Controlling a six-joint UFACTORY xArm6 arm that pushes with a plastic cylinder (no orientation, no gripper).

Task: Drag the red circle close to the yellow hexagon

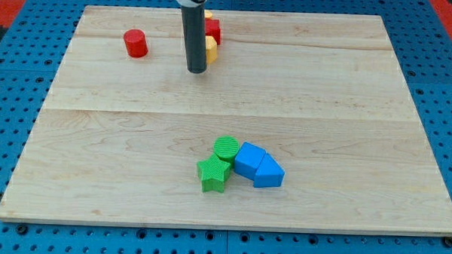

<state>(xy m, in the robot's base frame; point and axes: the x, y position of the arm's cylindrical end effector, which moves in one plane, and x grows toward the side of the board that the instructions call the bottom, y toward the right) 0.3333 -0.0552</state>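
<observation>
Up near the view's top left, the red circle block (135, 43), a short round cylinder, stands upright on the pale wooden board (347, 109), its axis vertical; being round, it points no particular way. My tip (196, 69), the lower end of the straight dark rod, rests on the board to the circle's right, apart from it, touching nothing I can make out. Just beside the rod on its right sits the yellow hexagon block (211, 48), partly hidden behind it, with another red block (213, 28) just above. Well apart, near the view's bottom, cluster a green round block (226, 147), a green star block (214, 174) and two blue blocks (258, 166).
</observation>
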